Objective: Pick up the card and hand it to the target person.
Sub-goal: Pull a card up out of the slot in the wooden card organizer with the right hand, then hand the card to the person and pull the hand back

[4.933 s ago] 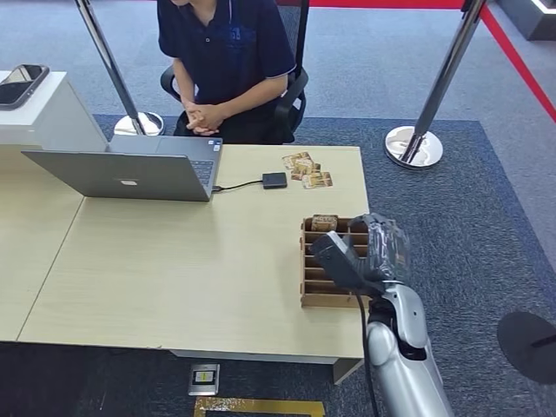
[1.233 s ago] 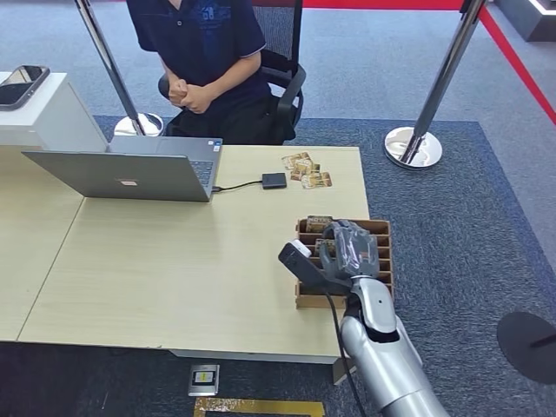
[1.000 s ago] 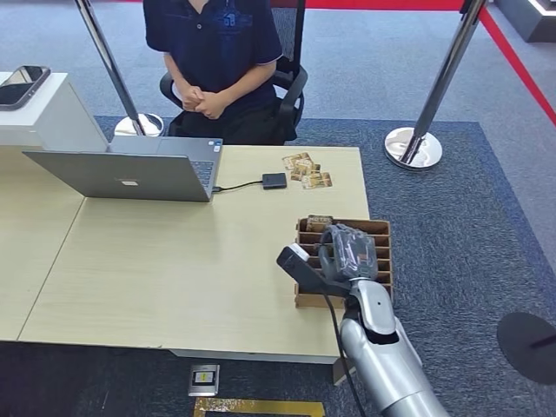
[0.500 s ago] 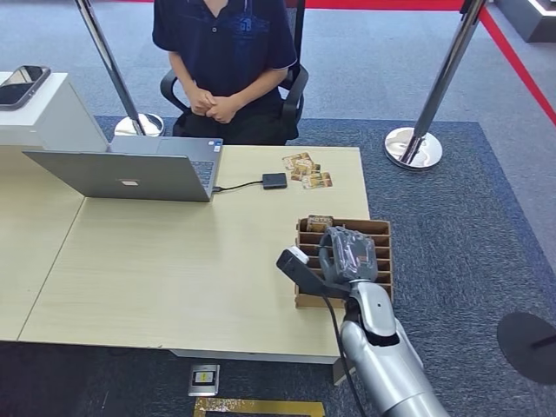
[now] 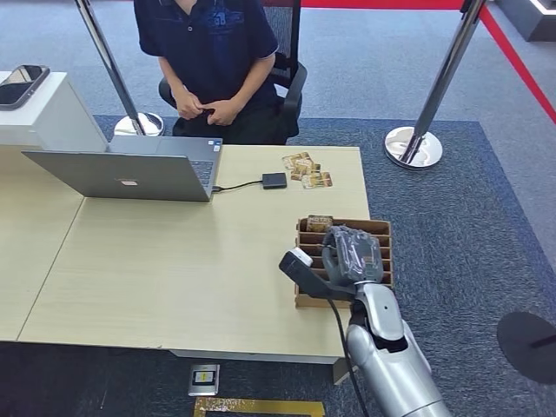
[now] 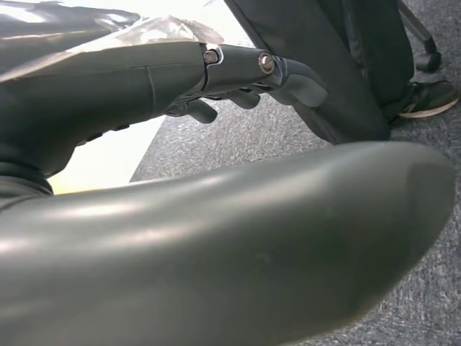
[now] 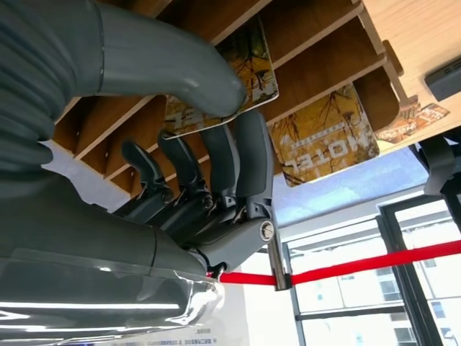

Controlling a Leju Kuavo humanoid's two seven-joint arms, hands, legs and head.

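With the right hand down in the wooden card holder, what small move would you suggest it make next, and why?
Probably lift the right hand straight up. In the right wrist view its thumb and fingers pinch a card that is partly in a slot of the wooden card holder. The card has to clear the dividers before it can travel toward the seated person across the table.

Open laptop (image 5: 131,169) on desk (image 5: 164,261)
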